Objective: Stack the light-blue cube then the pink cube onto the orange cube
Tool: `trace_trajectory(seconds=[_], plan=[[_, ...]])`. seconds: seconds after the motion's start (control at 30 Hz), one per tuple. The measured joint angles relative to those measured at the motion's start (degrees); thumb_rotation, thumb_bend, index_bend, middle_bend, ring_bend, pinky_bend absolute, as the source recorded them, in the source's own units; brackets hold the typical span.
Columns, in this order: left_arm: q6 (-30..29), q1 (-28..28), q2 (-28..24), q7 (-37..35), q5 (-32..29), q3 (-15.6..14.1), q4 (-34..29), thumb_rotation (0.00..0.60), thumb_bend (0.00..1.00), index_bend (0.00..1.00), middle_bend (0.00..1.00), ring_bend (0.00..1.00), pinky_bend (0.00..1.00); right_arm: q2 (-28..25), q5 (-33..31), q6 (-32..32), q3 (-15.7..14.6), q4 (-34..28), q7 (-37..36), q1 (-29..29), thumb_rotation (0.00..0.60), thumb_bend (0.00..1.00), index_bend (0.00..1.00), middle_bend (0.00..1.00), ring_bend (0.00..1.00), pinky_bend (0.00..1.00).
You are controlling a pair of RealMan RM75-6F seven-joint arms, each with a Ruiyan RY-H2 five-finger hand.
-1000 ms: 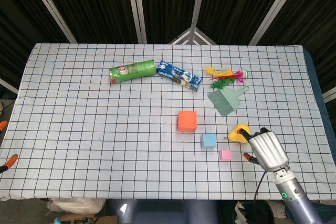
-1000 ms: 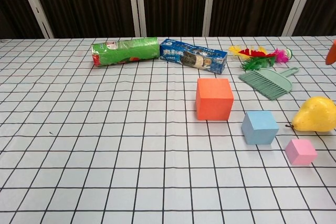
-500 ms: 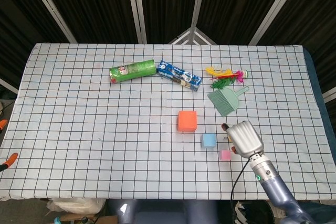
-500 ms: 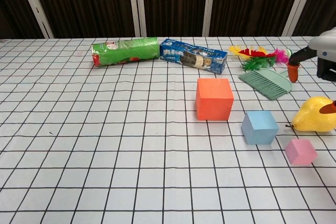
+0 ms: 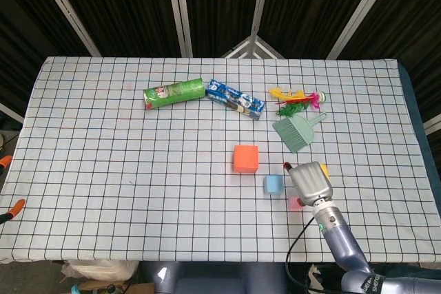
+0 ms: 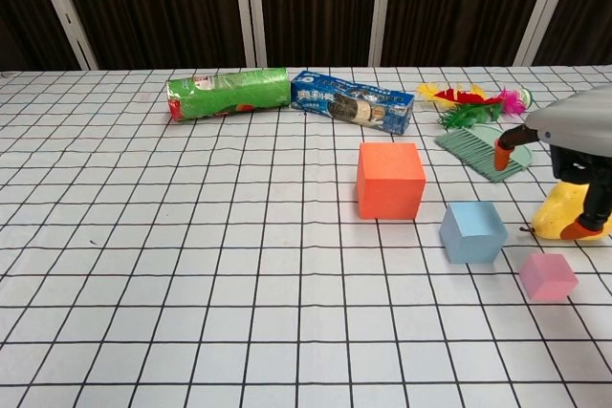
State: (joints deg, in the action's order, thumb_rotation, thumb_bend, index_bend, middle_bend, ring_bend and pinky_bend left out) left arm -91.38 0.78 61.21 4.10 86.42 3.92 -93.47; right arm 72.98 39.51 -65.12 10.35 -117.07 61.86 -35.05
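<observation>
Hovering with fingers apart and nothing held, the right hand [image 5: 309, 182] sits just to the right of the light-blue cube [image 5: 274, 184], which rests on the desk [image 5: 103, 163] near the orange cube [image 5: 245, 159], the pink cube [image 6: 548, 276] close below the hand.

Counter [image 6: 143, 284]: white cloth, black grid lines. Orange cube [image 6: 390, 180], solid orange. Light-blue cube [image 6: 472, 231], pale blue. Pink cube [image 6: 548, 276], soft pink. Pear [image 6: 557, 212] yellow, mostly behind my right hand [image 6: 574, 155]. My right hand: silver-grey back, black fingers, orange-red fingertips [image 6: 503, 159]. Tube [image 6: 228, 93] bright green with red and white label. Packet [image 6: 352, 100] blue with white print. Brush [image 6: 478, 150] mint green. Feathers [image 6: 469, 97] yellow, red, green, magenta. Backdrop black, white struts.
</observation>
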Motion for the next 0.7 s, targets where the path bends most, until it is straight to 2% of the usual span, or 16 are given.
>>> trace_trajectory(seconds=[0.1,0.43,0.7], plan=[[0.63,0.23,-0.02,-0.03,-0.52,0.11,0.03,0.6,0.24,0.13,0.06,0.02,0.18,1.5,-3.29,-1.87,0.61,-0.55,-0.49,-1.2,0.6,0.01,0.27,0.96,0.88,0.67],[3.98,1.82,-0.07,-0.4,-3.05,0.99,0.56,0.6,0.24,0.13,0.06,0.02,0.18,4.56,-8.67,-7.76,2.73,-1.98,-7.51,-1.65,0.6,0.01,0.27,0.96,0.88,0.67],[6.64,3.49,0.02,-0.79,-4.87,1.85,1.26,0.6,0.24,0.13,0.06,0.02,0.18,8.55,-10.91,-15.71,2.08,-2.54,-3.96,-3.28,0.6,0.01,0.27,0.96,0.88,0.67]])
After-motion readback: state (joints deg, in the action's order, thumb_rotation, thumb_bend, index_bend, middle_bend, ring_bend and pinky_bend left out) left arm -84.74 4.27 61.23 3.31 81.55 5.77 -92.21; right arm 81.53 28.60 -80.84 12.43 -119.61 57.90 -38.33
